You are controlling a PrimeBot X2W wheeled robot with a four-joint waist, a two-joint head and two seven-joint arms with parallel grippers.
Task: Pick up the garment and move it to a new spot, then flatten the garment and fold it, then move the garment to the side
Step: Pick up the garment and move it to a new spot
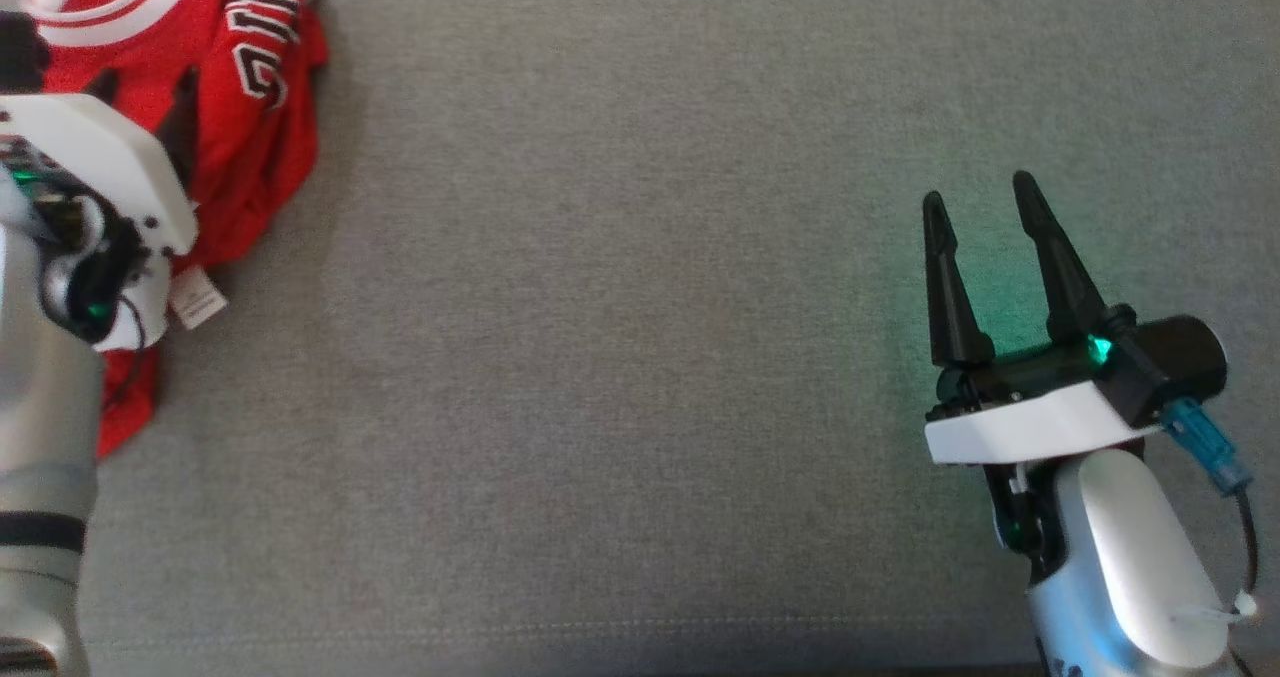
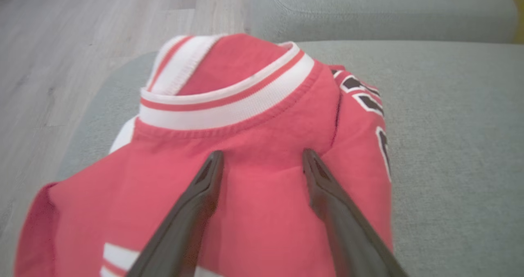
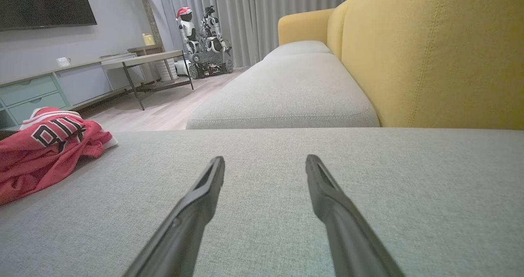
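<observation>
The garment (image 1: 240, 97) is a red jersey with white-and-red ribbed trim and black lettering, lying crumpled at the far left of the grey sofa cushion (image 1: 620, 307). My left arm's white wrist (image 1: 100, 167) hangs over it and its dark fingertips show past it in the head view. In the left wrist view my left gripper (image 2: 263, 154) is open, its tips spread over the red fabric (image 2: 262, 211) just below the striped collar. My right gripper (image 1: 985, 197) is open with nothing in it, low over bare cushion at the right. The right wrist view has it (image 3: 265, 159) pointing along the sofa, with the jersey (image 3: 45, 150) far to its left.
A yellow backrest (image 3: 430, 52) runs along the cushion's far side. A second grey cushion (image 3: 286, 88) adjoins it. Just beyond the garment the cushion ends in a rounded corner above the wooden floor (image 2: 61, 43). A small table (image 3: 155, 64) and a cabinet (image 3: 49, 88) stand further off.
</observation>
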